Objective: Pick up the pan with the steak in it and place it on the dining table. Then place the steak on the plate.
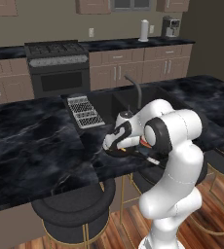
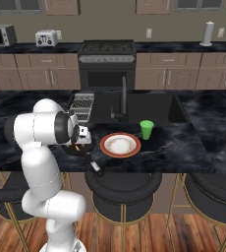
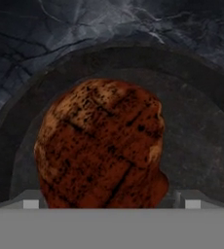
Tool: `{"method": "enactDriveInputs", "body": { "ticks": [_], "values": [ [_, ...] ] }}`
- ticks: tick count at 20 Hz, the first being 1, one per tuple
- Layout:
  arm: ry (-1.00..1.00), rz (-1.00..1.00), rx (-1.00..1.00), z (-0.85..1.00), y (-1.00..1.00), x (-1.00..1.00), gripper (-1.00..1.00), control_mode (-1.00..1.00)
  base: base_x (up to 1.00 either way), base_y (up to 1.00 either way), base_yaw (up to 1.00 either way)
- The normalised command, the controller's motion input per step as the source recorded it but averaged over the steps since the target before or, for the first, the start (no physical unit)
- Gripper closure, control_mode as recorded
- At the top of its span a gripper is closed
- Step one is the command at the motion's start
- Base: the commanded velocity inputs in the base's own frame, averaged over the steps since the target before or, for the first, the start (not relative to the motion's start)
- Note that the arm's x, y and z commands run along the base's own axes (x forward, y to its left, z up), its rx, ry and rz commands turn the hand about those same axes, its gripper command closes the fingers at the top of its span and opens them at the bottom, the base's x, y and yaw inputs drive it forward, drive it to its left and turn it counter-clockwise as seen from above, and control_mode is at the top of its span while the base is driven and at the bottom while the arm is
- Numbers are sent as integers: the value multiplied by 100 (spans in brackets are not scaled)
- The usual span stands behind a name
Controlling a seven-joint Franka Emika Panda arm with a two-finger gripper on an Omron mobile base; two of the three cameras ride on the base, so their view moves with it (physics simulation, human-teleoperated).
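Our hand [image 2: 81, 140] is down in the pan [image 3: 192, 97] on the table [image 2: 183, 142], just left of the plate [image 2: 120, 145]; the steak [image 3: 102, 143] sits directly between our spread fingers, not yet gripped.

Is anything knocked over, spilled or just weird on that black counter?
Nothing stands out. The pan sits flat on the dining table with the steak inside it. The plate lies level beside it, and the green cup stands upright. No spills show. The gripper is down over the steak.
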Motion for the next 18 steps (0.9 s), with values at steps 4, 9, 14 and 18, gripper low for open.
{"method": "enactDriveInputs", "body": {
  "ticks": [4, 9, 14, 18],
  "values": [
    [0, 0, 0, -14, 0, 0, -100, -100, 0, 0, 0],
    [0, 0, 0, -14, 0, 0, 100, -100, 0, 0, 0],
    [0, 0, 0, -1, 0, 0, 100, -100, 0, 0, 0],
    [0, 0, 1, 3, 0, 0, 100, -100, 0, 0, 0]
  ]
}}
